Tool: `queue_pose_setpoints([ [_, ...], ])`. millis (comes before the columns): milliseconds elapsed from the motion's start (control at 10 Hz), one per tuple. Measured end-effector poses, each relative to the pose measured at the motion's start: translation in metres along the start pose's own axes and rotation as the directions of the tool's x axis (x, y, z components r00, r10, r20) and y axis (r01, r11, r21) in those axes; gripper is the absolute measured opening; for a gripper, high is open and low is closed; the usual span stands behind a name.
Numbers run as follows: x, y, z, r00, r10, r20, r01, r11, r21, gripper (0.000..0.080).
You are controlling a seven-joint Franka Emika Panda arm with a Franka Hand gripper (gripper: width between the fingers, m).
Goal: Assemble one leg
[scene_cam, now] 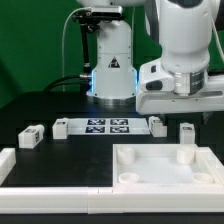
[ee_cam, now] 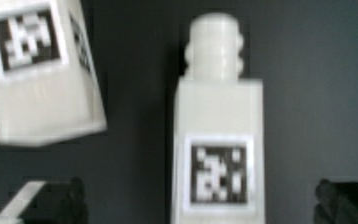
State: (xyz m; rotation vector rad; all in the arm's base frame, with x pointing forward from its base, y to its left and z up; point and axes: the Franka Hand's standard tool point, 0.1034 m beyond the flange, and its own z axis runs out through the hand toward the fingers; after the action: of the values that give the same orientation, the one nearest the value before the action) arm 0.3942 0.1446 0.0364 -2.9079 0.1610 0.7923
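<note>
In the wrist view a leg point(ee_cam: 220, 120), a white block with a ribbed peg at one end and a square tag on its face, lies on the dark table between my fingers. My gripper point(ee_cam: 197, 200) is open, with one dark fingertip point(ee_cam: 43, 200) on each side of the leg and clear of it. A second leg point(ee_cam: 43, 75) lies beside it. In the exterior view my gripper point(scene_cam: 188, 100) hangs above two legs, one point(scene_cam: 186, 131) almost below it and the other point(scene_cam: 157, 124) beside the marker board. Two more legs point(scene_cam: 32, 136) point(scene_cam: 60, 127) lie at the exterior view's left.
The marker board point(scene_cam: 107, 126) lies in the middle of the table. The large white square panel point(scene_cam: 150, 160) with raised rim lies at the front on the exterior view's right. A white L-shaped rail point(scene_cam: 12, 165) runs along the front left. The robot base point(scene_cam: 110, 70) stands behind.
</note>
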Motion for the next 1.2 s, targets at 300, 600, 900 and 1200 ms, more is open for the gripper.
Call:
queue_pose_setpoints([
  [300,-0.002,-0.002,0.003,0.968,0.005,0.251,-0.004,1.000,-0.005,0.0648],
  [600,0.010,-0.001,0.013,0.940,0.014,0.341,-0.014,1.000,-0.003,0.0648],
  [900,0.007,-0.002,0.022,0.938,0.014,0.347,-0.012,1.000,-0.008,0.0648],
  [1200,0.005,-0.006,0.027,0.939,0.011,0.344,-0.006,1.000,-0.016,0.0648],
])
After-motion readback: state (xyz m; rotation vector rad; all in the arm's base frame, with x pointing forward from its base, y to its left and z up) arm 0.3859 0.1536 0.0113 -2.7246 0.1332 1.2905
